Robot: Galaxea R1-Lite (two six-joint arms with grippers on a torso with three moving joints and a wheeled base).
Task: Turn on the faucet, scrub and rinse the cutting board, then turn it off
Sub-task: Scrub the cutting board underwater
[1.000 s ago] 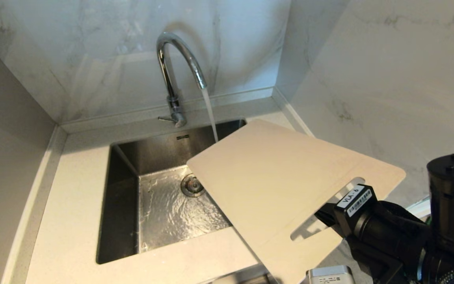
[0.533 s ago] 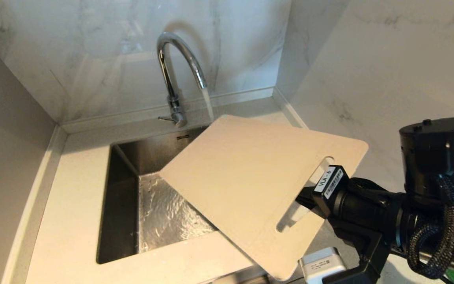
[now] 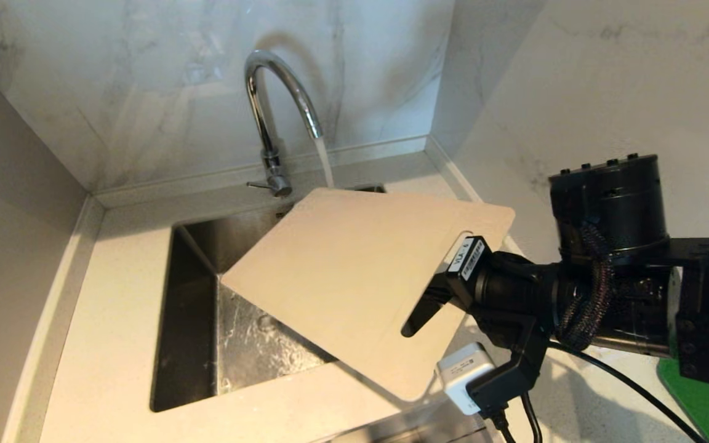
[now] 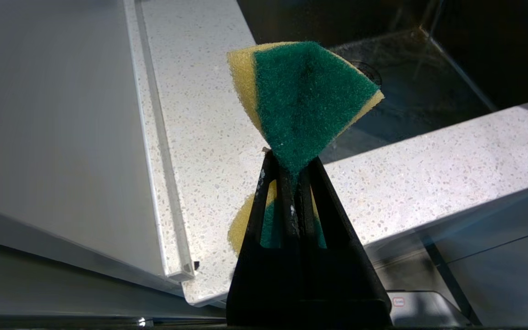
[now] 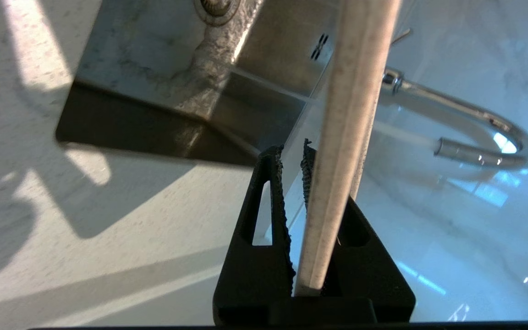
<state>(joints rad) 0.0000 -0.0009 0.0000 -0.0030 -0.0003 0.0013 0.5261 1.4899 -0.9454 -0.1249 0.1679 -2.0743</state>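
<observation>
The chrome faucet (image 3: pixel 266 111) runs; its stream drops to the far edge of the cutting board (image 3: pixel 348 277). The beige board hangs tilted over the sink (image 3: pixel 191 289), far corner under the spout. My right gripper (image 3: pixel 434 298) is shut on the board at its handle slot. In the right wrist view the board (image 5: pixel 351 105) stands edge-on, seated deep between the fingers of the right gripper (image 5: pixel 291 151), with the faucet (image 5: pixel 475 119) beyond. My left gripper (image 4: pixel 290 160) stays out of the head view, shut on a green and yellow sponge (image 4: pixel 305 96) above the counter beside the sink.
Marble walls close in behind the speckled counter (image 3: pixel 108 320) and at its right. A dark green mat (image 3: pixel 708 400) lies at the right front. Water sheets over the steel sink floor (image 3: pixel 250 344). The faucet's thin lever (image 3: pixel 258 184) points left.
My right arm has carried the cutting board leftward toward the faucet and tipped it. The board now covers the drain, and its far edge meets the water stream.
</observation>
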